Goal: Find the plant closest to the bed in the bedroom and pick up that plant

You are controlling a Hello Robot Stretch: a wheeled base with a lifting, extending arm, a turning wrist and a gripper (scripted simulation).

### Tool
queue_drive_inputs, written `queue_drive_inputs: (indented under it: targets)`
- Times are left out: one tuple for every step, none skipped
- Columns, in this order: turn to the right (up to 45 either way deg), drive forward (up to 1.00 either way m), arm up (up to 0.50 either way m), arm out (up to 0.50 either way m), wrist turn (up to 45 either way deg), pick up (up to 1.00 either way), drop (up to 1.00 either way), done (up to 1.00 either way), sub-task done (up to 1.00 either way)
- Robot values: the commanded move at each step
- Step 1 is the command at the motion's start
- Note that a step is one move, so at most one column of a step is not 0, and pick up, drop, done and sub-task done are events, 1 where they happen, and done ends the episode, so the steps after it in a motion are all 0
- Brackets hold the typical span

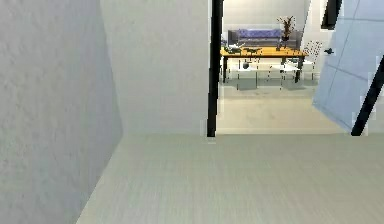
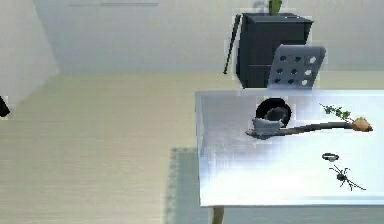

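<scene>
Plant (image 2: 275, 6): green leaves at 1 o'clock in the arm side view, atop a dark cabinet (image 2: 262, 50), behind a perforated chair (image 2: 297, 68) and a white table (image 2: 260, 170) carrying a dark bowl (image 2: 272, 108) and a leafy sprig (image 2: 338, 110). Second plant (image 1: 288, 25): at 1 o'clock in the forward view, through the doorway, beside a wooden table (image 1: 262, 52) and a sofa (image 1: 255, 36). Claw: state cannot be told.

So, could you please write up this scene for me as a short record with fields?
doorway: dark frame, open to a further room
door: pale blue, swung open at forward view's right
room beyond: wooden table with chairs, sofa behind, tall plant at its right end
arm side: white table on a rug, perforated-back chair beside it
tabletop: dark bowl, green sprig
behind chair: dark cabinet, green plant on top
</scene>
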Motion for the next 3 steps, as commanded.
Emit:
queue_drive_inputs:
  targets:
    - [30.0, 0.0, 0.0, 0.0, 0.0, 0.0, 0.0, 0.0, 0.0]
    - [0.0, 0.5, 0.0, 0.0, 0.0, 0.0, 0.0, 0.0, 0.0]
    - [45.0, 0.0, 0.0, 0.0, 0.0, 0.0, 0.0, 0.0, 0.0]
